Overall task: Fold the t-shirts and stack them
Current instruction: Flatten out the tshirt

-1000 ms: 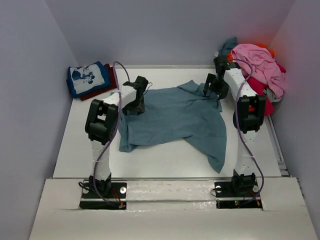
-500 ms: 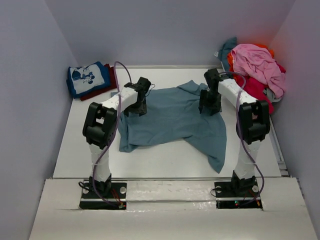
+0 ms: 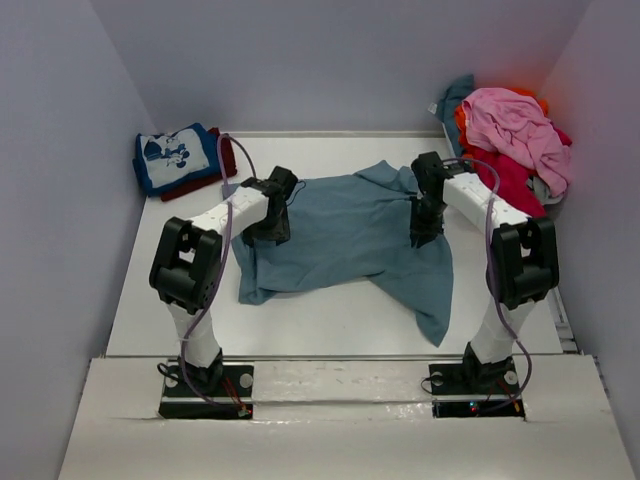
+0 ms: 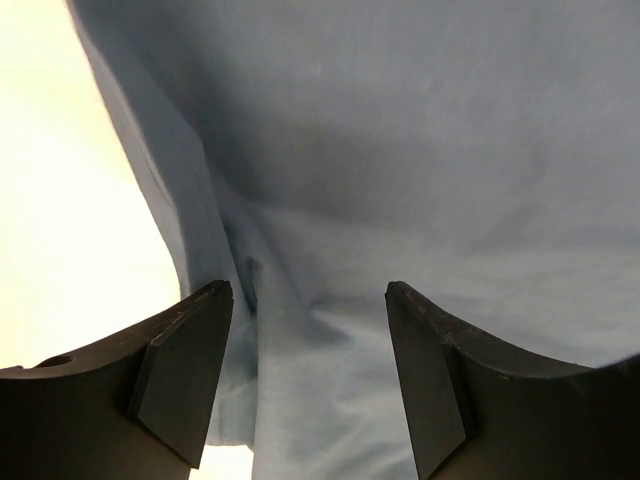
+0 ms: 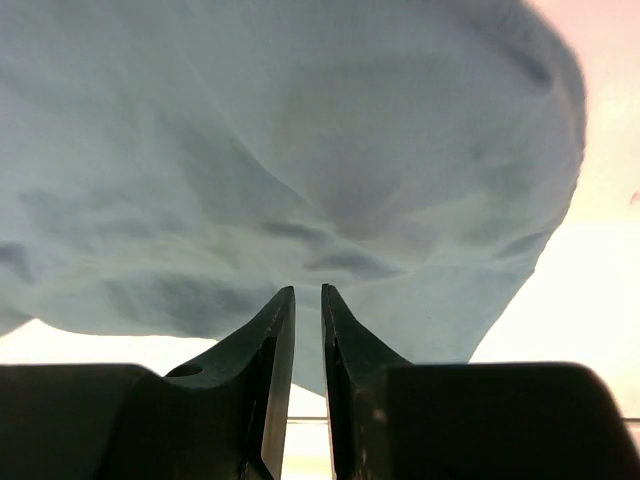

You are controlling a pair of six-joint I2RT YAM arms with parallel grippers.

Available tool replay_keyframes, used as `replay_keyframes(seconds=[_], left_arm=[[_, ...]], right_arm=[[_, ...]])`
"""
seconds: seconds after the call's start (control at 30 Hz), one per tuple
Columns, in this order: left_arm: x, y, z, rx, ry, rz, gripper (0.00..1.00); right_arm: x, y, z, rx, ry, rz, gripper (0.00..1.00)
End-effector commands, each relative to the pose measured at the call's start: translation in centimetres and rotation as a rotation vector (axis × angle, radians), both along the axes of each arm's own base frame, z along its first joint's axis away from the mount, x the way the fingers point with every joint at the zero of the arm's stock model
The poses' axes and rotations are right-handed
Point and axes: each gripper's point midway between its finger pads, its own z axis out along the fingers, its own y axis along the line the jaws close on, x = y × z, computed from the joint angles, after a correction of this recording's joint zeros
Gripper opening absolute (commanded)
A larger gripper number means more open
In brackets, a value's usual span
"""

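Observation:
A plain slate-blue t-shirt [image 3: 345, 235] lies spread and rumpled across the middle of the table. My left gripper [image 3: 271, 233] hangs open just over its left edge; in the left wrist view the cloth [image 4: 400, 150] fills the space between the wide-apart fingers of that gripper [image 4: 308, 292]. My right gripper [image 3: 424, 236] is at the shirt's right side. In the right wrist view its jaws [image 5: 308, 292] are drawn nearly shut above the blue cloth [image 5: 300, 150].
A folded blue cartoon-print tee [image 3: 175, 155] lies on a dark red one [image 3: 205, 182] at the back left. At the back right is a heap: pink [image 3: 515, 125], red [image 3: 515, 178], orange [image 3: 461, 120], teal [image 3: 458, 92]. Grey walls close in three sides of the white table [image 3: 330, 320].
My right gripper has come down from the shirt's back right corner to its right side and closed from wide open. The left gripper has shifted slightly forward and stays open.

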Motion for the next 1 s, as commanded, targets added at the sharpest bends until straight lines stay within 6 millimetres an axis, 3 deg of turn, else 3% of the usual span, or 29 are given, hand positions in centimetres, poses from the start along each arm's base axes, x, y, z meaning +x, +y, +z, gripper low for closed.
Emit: replay_keyframes(seconds=[0.0,0.13,0.37,0.57,0.83,0.97], left_arm=[[-3.5,-0.3,-1.0,-0.022,0.049,-0.004,0.74],[-5.7,0.0,-2.2,-0.012,0.085,-0.018,0.74],[-7.5,0.2,-3.4,-0.014,0.121,-0.014,0.74],[-10.8,0.1,-5.2,-0.066,0.186,-0.003,0.74],[-14.9,0.6,-6.3,-0.06,0.236,-0.008,0.74],[-15.0,0.7,-5.7,-0.063,0.232,0.005,0.74]], right_arm=[[-2.5,0.8,-0.7,0.023,0.045,0.036,0.23],[-4.8,0.8,-2.1,0.029,0.095,0.039,0.23],[-5.8,1.1,-3.7,0.039,0.124,0.041,0.21],[-8.7,1.2,-5.0,0.047,0.179,0.046,0.2],[-15.2,1.0,-5.9,0.072,0.29,0.04,0.18],[-16.9,1.3,-3.2,0.1,0.25,0.025,0.18]])
